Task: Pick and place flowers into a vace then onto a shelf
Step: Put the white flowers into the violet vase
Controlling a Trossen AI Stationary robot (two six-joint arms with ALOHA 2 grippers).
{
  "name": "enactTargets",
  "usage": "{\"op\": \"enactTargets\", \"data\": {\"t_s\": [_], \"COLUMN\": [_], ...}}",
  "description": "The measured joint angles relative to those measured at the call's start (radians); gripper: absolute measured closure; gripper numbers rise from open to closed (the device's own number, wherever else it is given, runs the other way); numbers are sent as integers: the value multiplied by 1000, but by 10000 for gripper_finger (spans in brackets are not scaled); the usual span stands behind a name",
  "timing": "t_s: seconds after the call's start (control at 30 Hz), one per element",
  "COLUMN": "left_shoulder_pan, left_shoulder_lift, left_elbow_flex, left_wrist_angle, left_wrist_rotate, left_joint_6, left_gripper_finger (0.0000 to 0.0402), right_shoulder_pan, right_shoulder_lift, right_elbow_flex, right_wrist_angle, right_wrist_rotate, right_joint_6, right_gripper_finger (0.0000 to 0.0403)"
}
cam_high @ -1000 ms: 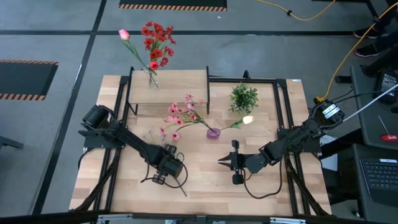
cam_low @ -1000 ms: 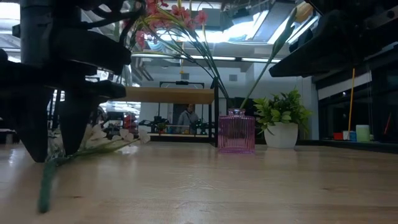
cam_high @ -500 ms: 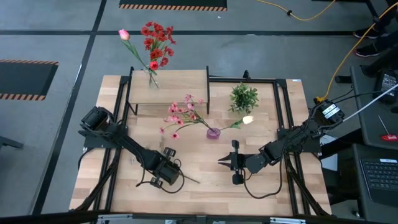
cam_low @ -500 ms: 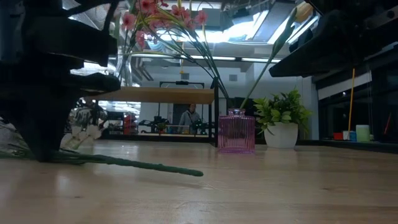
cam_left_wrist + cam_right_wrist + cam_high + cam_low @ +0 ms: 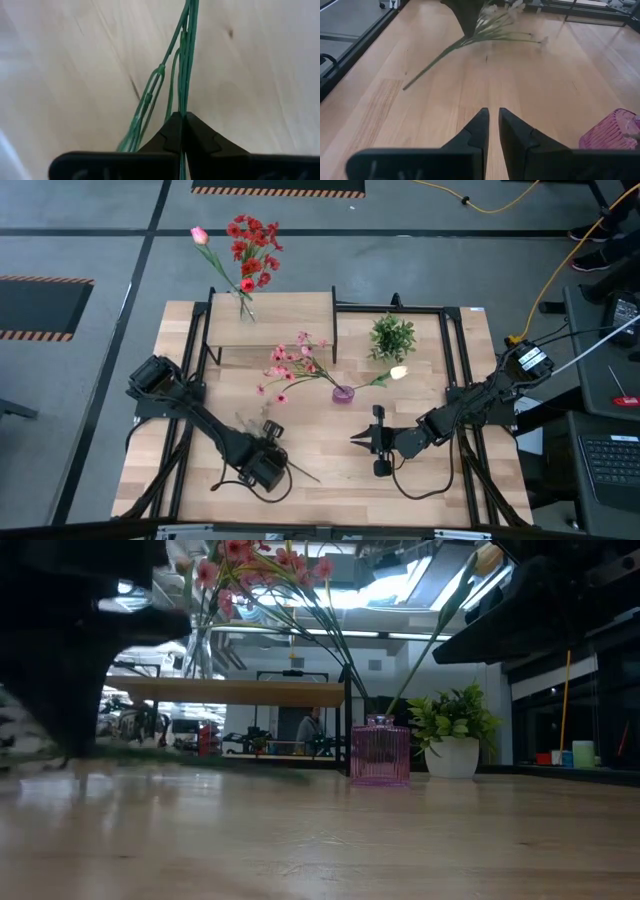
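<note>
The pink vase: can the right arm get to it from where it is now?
Probably yes. The right gripper waits just in front of the pink vase, with only bare table between them. The flowers leaning out of the vase spread overhead, so a low approach looks safest.
</note>
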Motion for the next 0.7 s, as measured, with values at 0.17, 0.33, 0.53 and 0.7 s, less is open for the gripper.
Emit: {"op": "enactTargets", "data": {"t_s": [0.17, 0.33, 0.53, 0.7], "left_shoulder_pan": [-19, -28, -32, -33], "left_shoulder_lift": [-1, -1, -3, -2], "left_elbow_flex": [43, 81, 96, 96], "left_wrist_angle": [4, 5, 16, 61], "left_wrist_rotate": [-75, -168, -303, -367], "left_joint_6": [76, 130, 208, 292], "left_gripper_finger": [398, 398, 398, 398], "right_shoulder_pan": [0, -6, -6, -6], "right_shoulder_lift": [0, 0, 0, 0], "right_elbow_flex": [0, 0, 0, 0], "right_wrist_angle": [5, 114, 156, 154], "right_wrist_rotate": [0, 0, 0, -1], "right_joint_6": [0, 115, 190, 288], "right_gripper_finger": [357, 357, 357, 357]}}
